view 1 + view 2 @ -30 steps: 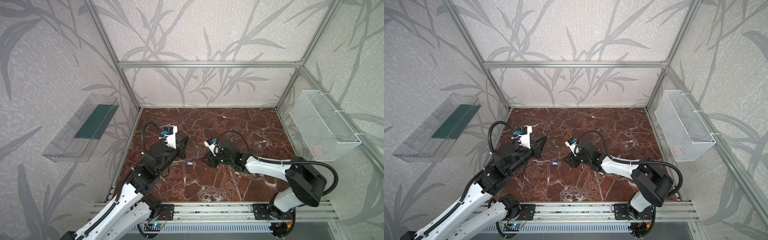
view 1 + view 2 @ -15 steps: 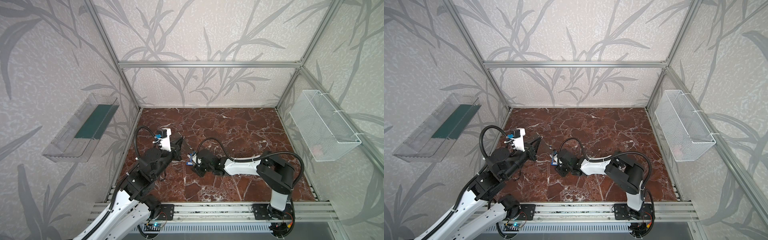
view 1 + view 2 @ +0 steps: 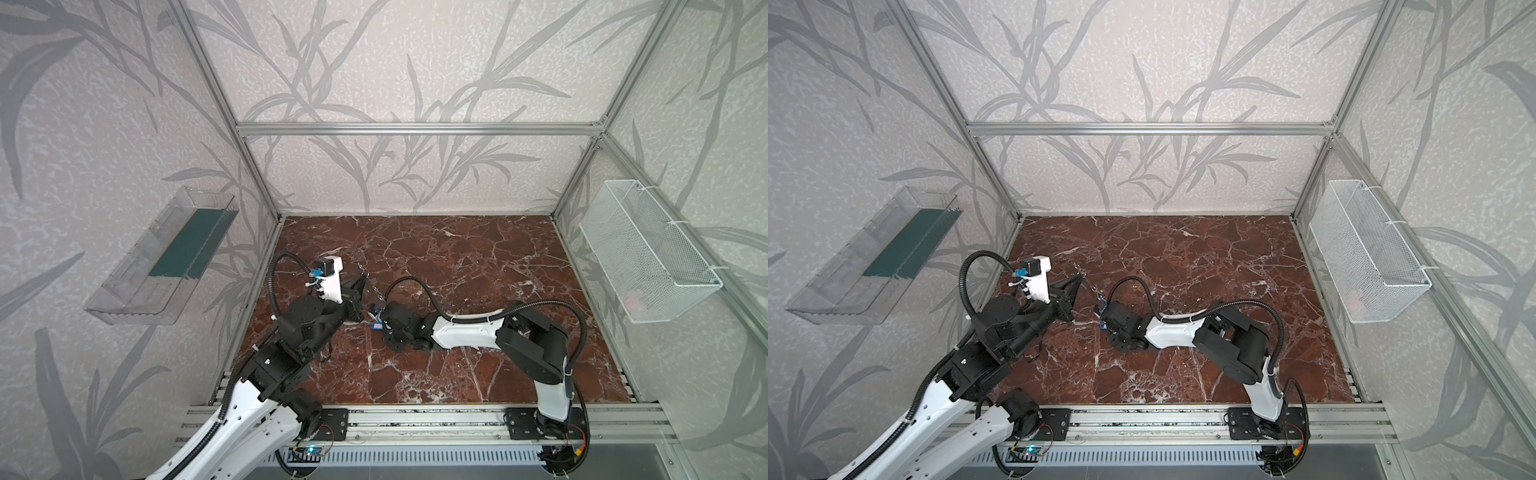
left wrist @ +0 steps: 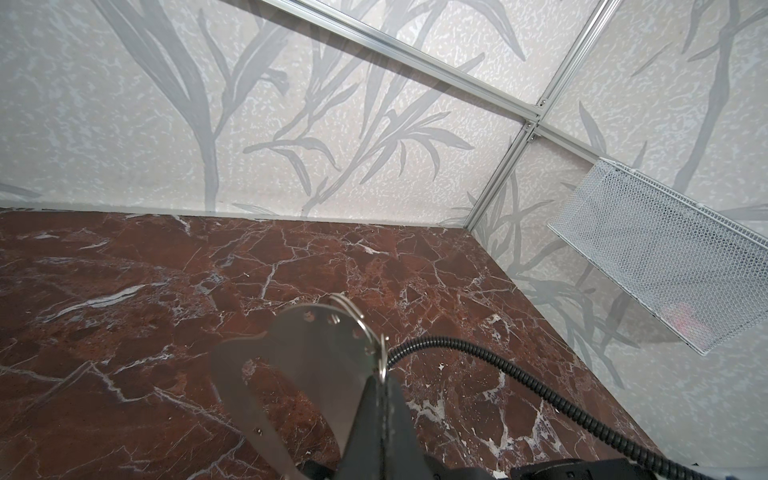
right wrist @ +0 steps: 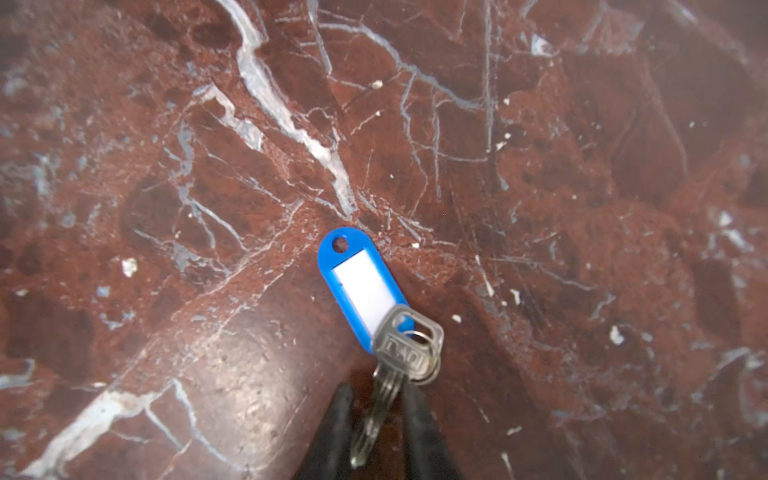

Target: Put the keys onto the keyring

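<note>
The left gripper (image 4: 380, 384) has its dark jaws pinched together on the rim of the keyring (image 4: 320, 345), whose grey plate spreads ahead of them and off to one side. Small holes follow its curved edge, and thin wire rings (image 4: 349, 306) hang there, one right at the jaw tips. A black ribbed cable (image 4: 498, 365) crosses the marble floor (image 4: 145, 291) beyond the jaws, and a white mesh basket (image 4: 665, 257) hangs on the right wall.

Right wrist view: black fingers (image 5: 334, 432) cut off at frame edge; contact with the keys (image 5: 405, 353) unconfirmed, picture soft. Left wrist view: keyring (image 4: 299, 361) partly behind left gripper (image 4: 380, 386), lower end out of frame. Both top views: keys too small to count.
</note>
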### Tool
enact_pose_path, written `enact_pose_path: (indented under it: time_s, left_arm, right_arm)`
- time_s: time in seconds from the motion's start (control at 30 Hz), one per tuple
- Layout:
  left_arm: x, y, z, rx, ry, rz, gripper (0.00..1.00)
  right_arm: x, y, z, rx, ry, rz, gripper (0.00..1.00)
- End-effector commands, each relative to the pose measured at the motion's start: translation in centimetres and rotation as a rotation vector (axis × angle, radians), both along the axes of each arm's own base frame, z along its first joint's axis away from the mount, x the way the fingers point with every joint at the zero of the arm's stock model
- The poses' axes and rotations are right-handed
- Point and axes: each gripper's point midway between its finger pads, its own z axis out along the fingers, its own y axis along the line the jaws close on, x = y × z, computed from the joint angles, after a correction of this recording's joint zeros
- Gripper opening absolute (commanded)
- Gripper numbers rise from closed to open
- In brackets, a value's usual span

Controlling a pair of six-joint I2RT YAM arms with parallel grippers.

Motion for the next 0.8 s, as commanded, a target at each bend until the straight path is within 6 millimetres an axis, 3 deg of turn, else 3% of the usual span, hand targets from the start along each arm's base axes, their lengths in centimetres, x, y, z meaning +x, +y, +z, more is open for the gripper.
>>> enact_pose_path:
  time_s: [0.0, 0.07, 0.23, 0.37, 0.57, 0.67, 0.77]
  left_arm:
    - [0.0, -0.1, 0.3, -0.007, -0.021, -0.006, 0.00]
    - [0.0, -0.1, 0.3, -0.007, -0.022, -0.005, 0.00]
    - [0.1, -0.3, 0.3, -0.007, -0.020, -0.012, 0.00]
    - [0.1, -0.5, 0.2, -0.006, -0.017, -0.018, 0.00]
    - [0.1, -0.6, 0.2, -0.009, -0.015, -0.023, 0.00]
    - [0.2, -0.8, 0.1, -0.009, -0.012, -0.029, 0.00]
    - [0.3, -1.0, 0.1, -0.014, -0.011, -0.038, 0.00]
  right_arm:
    - [-0.2, -3.1, -2.5, -0.139, 0.009, -0.041, 0.12]
    - [-0.1, -3.8, -2.3, -0.132, -0.004, -0.059, 0.06]
    - [0.0, -6.6, -2.0, -0.112, 0.010, -0.119, 0.05]
    - [0.4, -10.7, -2.3, -0.094, 0.058, -0.208, 0.05]
    - [-1.9, -16.3, -2.8, -0.095, 0.136, -0.302, 0.05]
    - [-3.4, -17.7, -2.2, -0.070, 0.168, -0.319, 0.07]
    - [-3.9, -17.9, -0.4, 0.002, 0.184, -0.328, 0.14]
